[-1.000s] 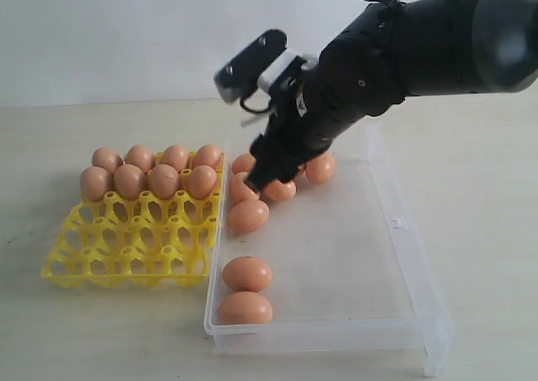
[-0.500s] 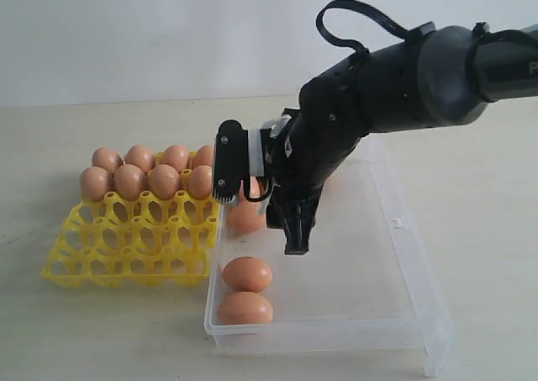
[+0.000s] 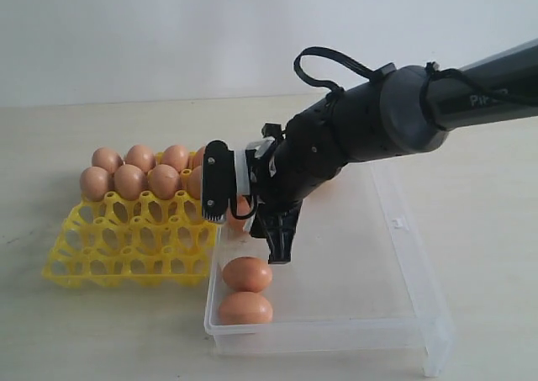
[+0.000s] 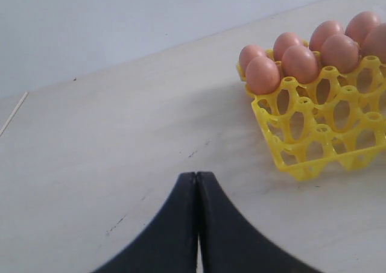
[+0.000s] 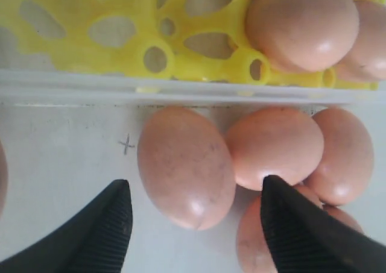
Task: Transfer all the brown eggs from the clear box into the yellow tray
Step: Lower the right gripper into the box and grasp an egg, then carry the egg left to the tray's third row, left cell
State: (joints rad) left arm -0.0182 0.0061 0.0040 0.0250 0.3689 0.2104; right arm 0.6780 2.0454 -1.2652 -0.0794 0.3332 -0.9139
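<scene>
Shows the right tool (image 3: 248, 217) spread wide and empty, low inside the clear box (image 3: 403, 314), with a finger to either side of one brown egg (image 5: 184, 164) that lies against the wall nearest the yellow tray (image 3: 126, 246), more eggs clustered just beside it. Counts two further eggs (image 3: 246, 273) at the box's near corner and other eggs (image 3: 130, 181) seated in the tray's far rows. Has the left tool (image 4: 196, 178) pressed shut, holding nothing, above the bench (image 4: 90, 164) beside the tray.
</scene>
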